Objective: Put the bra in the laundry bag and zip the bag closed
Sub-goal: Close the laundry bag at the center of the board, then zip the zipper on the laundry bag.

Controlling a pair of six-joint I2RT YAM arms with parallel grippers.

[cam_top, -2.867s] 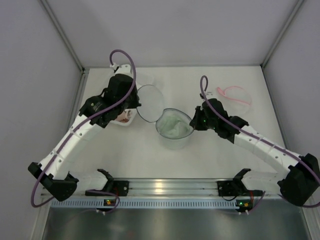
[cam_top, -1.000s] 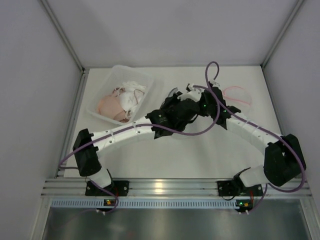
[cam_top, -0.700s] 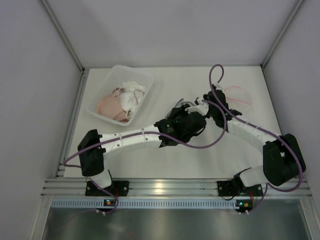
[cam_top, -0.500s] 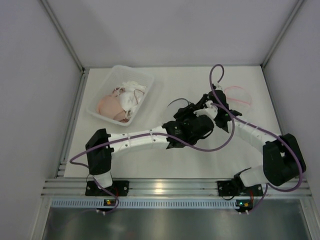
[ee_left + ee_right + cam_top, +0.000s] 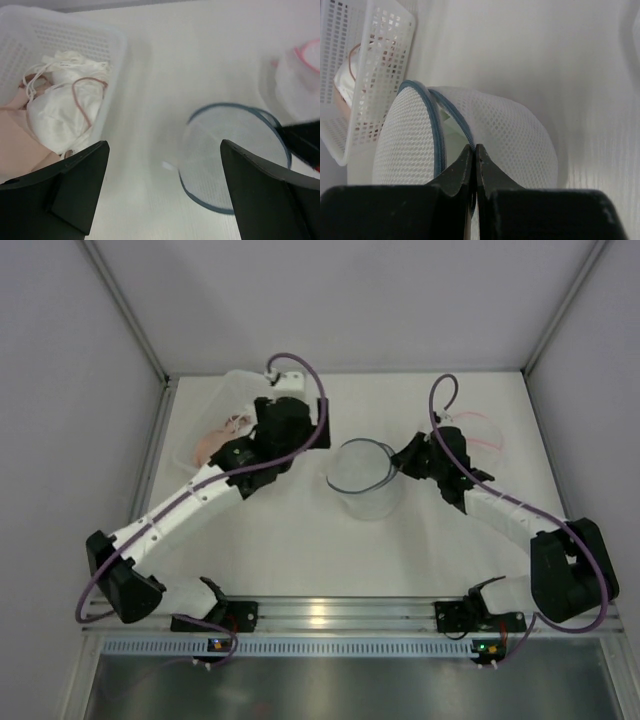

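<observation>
At the rim of the round white mesh laundry bag with blue trim, the fingers of the right gripper were pinched shut on the blue zip edge. A pale green garment, probably the bra, showed through a gap there, so loading looked done and zipping unfinished. The left gripper hung with fingers wide apart and empty, over the surface between the bag and a white perforated plastic basket of other underwear.
</observation>
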